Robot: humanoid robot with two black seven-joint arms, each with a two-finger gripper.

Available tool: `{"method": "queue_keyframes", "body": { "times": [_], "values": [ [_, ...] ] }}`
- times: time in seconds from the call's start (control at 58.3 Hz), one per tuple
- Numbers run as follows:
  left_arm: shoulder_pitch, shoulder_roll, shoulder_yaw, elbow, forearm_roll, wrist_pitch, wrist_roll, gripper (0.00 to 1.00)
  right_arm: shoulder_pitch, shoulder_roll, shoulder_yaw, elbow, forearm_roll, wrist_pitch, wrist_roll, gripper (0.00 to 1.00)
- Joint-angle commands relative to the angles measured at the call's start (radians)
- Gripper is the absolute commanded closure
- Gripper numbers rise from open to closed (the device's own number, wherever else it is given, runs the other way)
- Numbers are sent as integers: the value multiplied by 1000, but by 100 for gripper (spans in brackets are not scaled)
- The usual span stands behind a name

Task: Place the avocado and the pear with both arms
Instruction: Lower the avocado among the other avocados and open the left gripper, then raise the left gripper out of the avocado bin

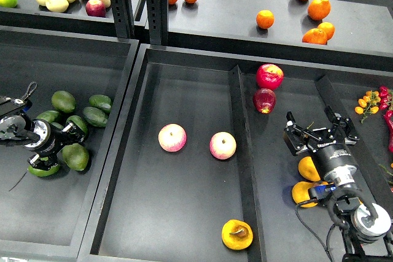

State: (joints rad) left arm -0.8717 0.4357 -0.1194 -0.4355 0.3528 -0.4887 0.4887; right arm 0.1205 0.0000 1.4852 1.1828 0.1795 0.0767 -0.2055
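The plump mid-green avocado [75, 156] lies in the left tray [92, 213] among darker avocados. My left gripper [56, 146] is open just left of it, one finger [69, 129] above it and the other low by a brighter green fruit [43, 169]. The yellow-orange pear [237, 235] with a brown hollow lies at the front of the middle tray [172, 213]. My right gripper [317, 133] is open and empty over the right compartment, above and to the right of the pear.
Two pink apples [172, 137] [222, 145] lie mid-tray. Two red apples [269, 76] sit beyond a divider [241, 151]. Two yellow fruits [307, 169] lie beside my right arm. Dark avocados [63, 100] are behind my left gripper. Oranges [264, 19] are on the back shelf.
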Motion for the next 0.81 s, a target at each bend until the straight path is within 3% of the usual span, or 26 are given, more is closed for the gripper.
{"method": "queue_keyframes", "body": {
  "times": [0.0,0.257,0.549,0.789],
  "values": [
    [0,0,-2,-2,0,0,0,17,-1,0,0,0,0,0,0,1],
    [-38,17,-89,0,-14,0,0,3,-10,0,-2,0,0,0,-2,1],
    [-17,28,-405,-8,-199,0,0,3,-48,0,-10,-2,3,95,-12,1],
    [20,-23,-595,-14,-370,0,0,3,-104,0,-16,-6,5,187,-72,1]
  ]
}}
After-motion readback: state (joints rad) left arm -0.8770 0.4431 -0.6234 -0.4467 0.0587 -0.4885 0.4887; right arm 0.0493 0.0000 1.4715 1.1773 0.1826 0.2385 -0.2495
